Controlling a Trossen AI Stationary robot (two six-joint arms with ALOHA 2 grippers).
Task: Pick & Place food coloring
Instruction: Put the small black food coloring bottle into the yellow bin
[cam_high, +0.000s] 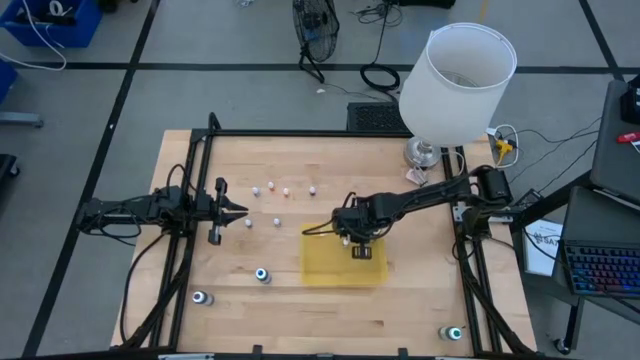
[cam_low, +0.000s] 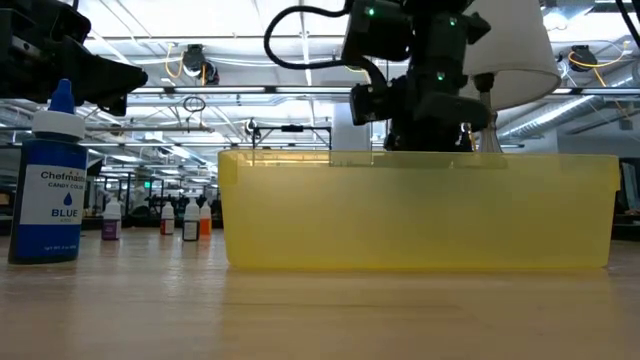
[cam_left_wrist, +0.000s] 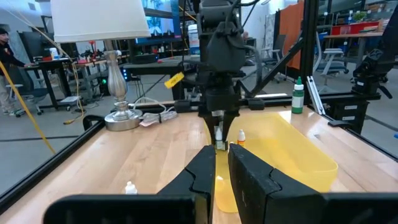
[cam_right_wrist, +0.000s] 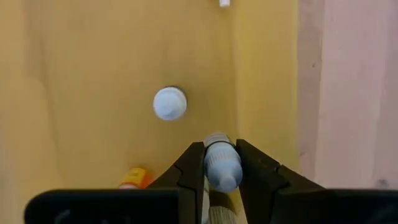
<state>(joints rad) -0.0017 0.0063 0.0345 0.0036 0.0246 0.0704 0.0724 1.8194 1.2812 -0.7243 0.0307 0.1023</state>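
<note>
The yellow tray (cam_high: 345, 265) lies at the table's middle. My right gripper (cam_high: 360, 247) hangs over it, pointing down, shut on a small whitish dropper bottle (cam_right_wrist: 221, 163). Inside the tray stand a whitish bottle (cam_right_wrist: 169, 102) and an orange one (cam_right_wrist: 134, 178). Several tiny bottles (cam_high: 285, 190) stand on the wood beyond the tray toward the far edge. Three larger dark bottles with teal-white tops stand near the near edge: (cam_high: 262, 274), (cam_high: 200, 297), (cam_high: 453, 333). My left gripper (cam_high: 243, 210) waits slightly open, left of the tray, touching nothing. My right gripper pinches the whitish dropper bottle by its sides (cam_right_wrist: 217, 152) between the two fingers, coming from above and pointing down. The bottle stays roughly upright in the hold (cam_left_wrist: 219, 135), inside the tray's outline. Whether its lower end touches the tray floor, I cannot tell.
A lamp with a white shade (cam_high: 455, 85) stands at the far right of the table. A black frame (cam_high: 190, 200) runs along the table's left, far and right sides. The blue-labelled bottle (cam_low: 50, 180) is close to the low camera. Bare wood lies between the tray and the near edge.
</note>
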